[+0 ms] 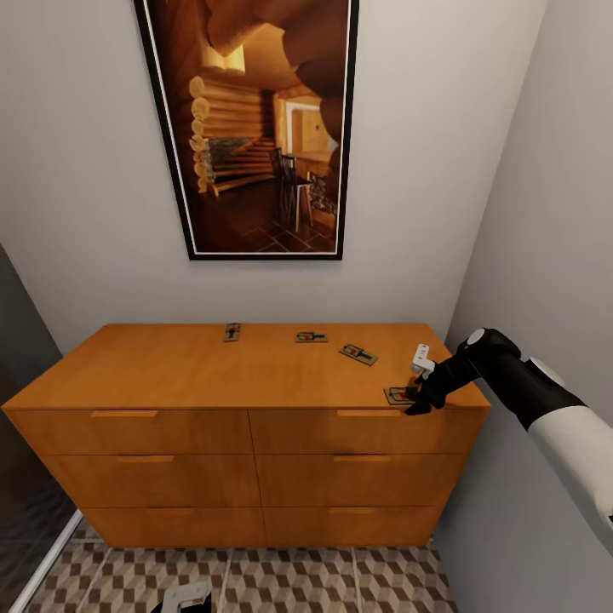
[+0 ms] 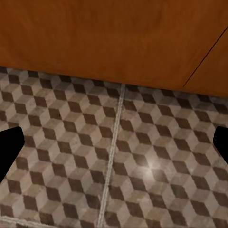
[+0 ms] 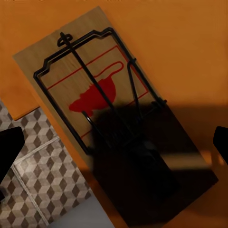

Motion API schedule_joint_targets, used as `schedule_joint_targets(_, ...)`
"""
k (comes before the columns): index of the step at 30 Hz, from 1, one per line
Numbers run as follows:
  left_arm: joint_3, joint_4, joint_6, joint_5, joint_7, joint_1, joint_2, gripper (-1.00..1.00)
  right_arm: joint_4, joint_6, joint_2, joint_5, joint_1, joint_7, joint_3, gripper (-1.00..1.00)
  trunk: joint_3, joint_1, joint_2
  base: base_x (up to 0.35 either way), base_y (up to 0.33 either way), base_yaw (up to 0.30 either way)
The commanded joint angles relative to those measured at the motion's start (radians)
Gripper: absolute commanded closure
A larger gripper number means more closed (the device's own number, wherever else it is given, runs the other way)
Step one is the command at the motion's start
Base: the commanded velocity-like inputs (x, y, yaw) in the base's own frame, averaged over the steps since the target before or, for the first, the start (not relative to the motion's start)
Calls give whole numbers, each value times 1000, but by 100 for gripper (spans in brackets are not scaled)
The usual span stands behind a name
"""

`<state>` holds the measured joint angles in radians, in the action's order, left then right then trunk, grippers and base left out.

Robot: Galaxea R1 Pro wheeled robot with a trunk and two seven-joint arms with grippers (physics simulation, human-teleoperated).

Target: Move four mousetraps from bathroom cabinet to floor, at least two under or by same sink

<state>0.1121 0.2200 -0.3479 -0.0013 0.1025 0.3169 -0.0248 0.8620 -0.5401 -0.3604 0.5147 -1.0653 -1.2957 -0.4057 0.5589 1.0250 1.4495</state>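
Resting on the cabinet, four mousetraps were uncollected; the right end effector was held open over one.

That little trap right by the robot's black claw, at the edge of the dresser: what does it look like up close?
The mousetrap is a flat tan wooden board lying face up on the orange cabinet top, at the front right corner, just short of the edge over the tiled floor. A black wire spring bar frames it, with a thin arm across a red mouse-shaped print inside a red outline. The right claw hovers over it, fingers spread wide, casting a shadow on one end. Whether they touch it, I cannot tell.
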Motion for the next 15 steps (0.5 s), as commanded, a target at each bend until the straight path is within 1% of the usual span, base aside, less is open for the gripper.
schedule_joint_targets(1,5,-1,-3,0,0,1,-1,-100,2,-9,-1,2,-1,-3,-2,-100,1,0,1,0,0,0)
schedule_joint_targets(15,5,-1,-3,0,0,1,-1,-100,2,-9,-2,2,-1,-3,-2,-100,1,0,1,0,0,0)
